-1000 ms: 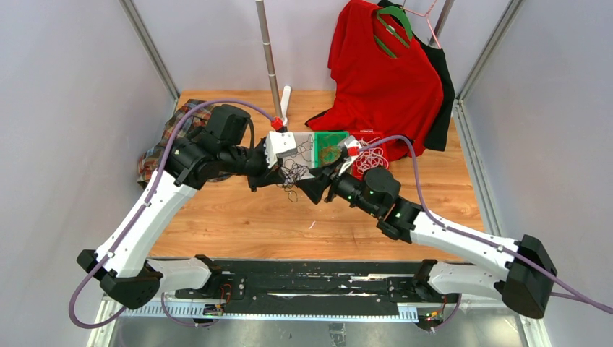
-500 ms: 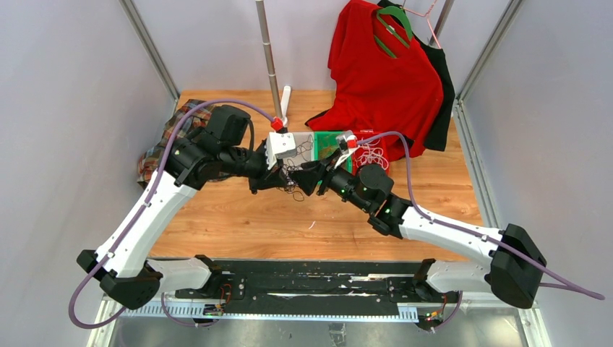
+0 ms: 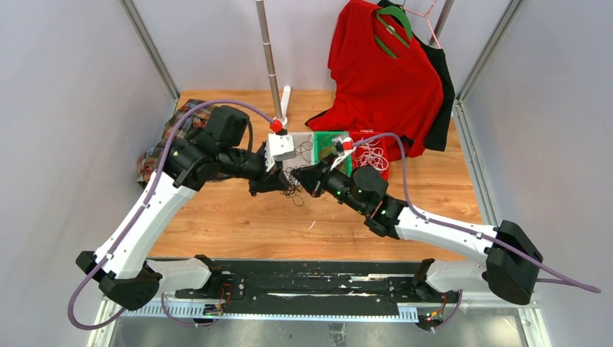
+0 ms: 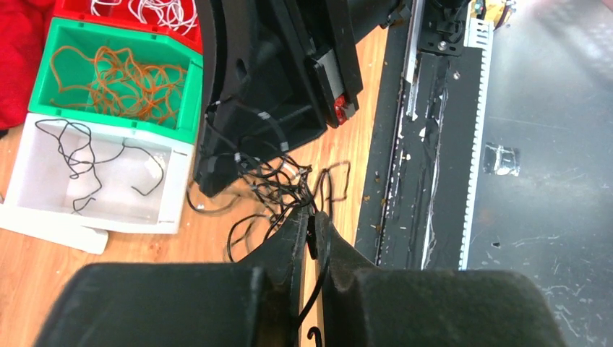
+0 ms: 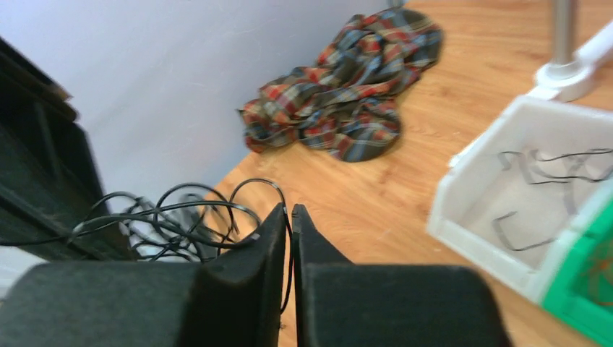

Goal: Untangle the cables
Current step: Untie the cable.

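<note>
Out over the wooden table (image 3: 238,217), just in front of the white bin (image 3: 304,139), you've got both arms meeting nose to nose over the black cables (image 3: 293,191). That bunch is a thin, glossy, wiry mess: springy loops and sharp kinks all knotted into each other, with a few stray curls hanging above the wood. From the left wrist camera, the left gripper (image 4: 312,228) has its jaws pinched nearly together, and one black strand runs straight down through the slit, so you're clamped on the black cables there. The rest of the knot sits bunched up against the dark body of the other arm. Your right gripper (image 5: 290,217) looks the same from its own camera: fingers pressed close, a strand dropping into the narrow gap, and several round loops fanning out to the left of the tips, so it's gripping that same bunch too. The other colours sit in their own bins. The orange-brown cables (image 4: 123,79) lie as a loose scribble in the green bin (image 4: 189,108), and the white cables (image 4: 155,9) curl up in the red bin (image 4: 79,9). A few loose black strands (image 4: 79,155) are lying flat on the floor of the white bin.
</note>
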{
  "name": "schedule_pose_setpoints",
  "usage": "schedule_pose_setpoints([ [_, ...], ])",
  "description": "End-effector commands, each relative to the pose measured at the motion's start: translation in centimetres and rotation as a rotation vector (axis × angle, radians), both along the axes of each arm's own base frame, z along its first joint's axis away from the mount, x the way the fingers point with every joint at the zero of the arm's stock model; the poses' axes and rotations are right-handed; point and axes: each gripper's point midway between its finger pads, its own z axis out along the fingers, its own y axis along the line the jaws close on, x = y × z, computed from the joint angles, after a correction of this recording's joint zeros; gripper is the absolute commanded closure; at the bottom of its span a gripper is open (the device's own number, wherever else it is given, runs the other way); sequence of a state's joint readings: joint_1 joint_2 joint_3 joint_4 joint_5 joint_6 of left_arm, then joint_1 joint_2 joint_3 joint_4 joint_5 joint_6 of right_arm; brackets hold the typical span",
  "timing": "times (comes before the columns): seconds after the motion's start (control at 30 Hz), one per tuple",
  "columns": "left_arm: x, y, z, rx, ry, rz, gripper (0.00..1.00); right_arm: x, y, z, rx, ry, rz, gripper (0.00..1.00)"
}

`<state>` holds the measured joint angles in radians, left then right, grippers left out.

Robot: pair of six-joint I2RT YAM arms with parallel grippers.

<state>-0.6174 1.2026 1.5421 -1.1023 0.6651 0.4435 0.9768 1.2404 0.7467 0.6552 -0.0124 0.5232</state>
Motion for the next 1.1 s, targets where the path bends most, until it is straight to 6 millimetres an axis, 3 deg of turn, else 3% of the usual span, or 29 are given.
schedule_pose_setpoints([
  [0.0, -0.9, 0.2, 1.8, -0.051, -0.043, -0.016, 0.88, 1.6, -2.4, 0.1, -0.07, -0.024, -0.15, 0.99],
  [0.17, -0.3, 0.9, 1.3, -0.017, -0.059, 0.03, 0.85, 3.3, -6.1, -0.2, -0.164, -0.031, -0.31, 1.0],
  [0.5, -0.5, 2.5, 1.2, 0.02, -0.112, 0.076, 0.85, 5.7, -13.0, 1.7, -0.347, -0.139, -0.577, 1.0],
  [0.57, -0.3, 3.2, 0.6, 0.049, -0.128, 0.099, 0.79, 6.0, -13.9, 2.5, -0.355, -0.159, -0.596, 0.99],
  [0.63, 0.3, 4.0, -0.8, 0.1, -0.136, 0.131, 0.4, 5.8, -13.5, 3.9, -0.324, -0.186, -0.55, 0.99],
  [0.7, 1.1, 5.0, -2.9, 0.179, -0.133, 0.173, 0.15, 4.7, -11.9, 5.4, -0.274, -0.225, -0.436, 0.99],
  [0.77, 2.2, 6.0, -3.7, 0.241, -0.145, 0.238, 0.11, 3.6, -10.4, 6.5, -0.235, -0.241, -0.34, 1.0],
  [0.83, 2.5, 6.2, -3.1, 0.24, -0.167, 0.257, 0.09, 2.7, -9.3, 7.1, -0.199, -0.236, -0.265, 0.99],
  [1.07, 1.6, 3.9, 3.8, 0.014, -0.242, 0.209, 0.07, 0.1, -5.7, 9.9, -0.034, -0.185, -0.054, 0.99],
])
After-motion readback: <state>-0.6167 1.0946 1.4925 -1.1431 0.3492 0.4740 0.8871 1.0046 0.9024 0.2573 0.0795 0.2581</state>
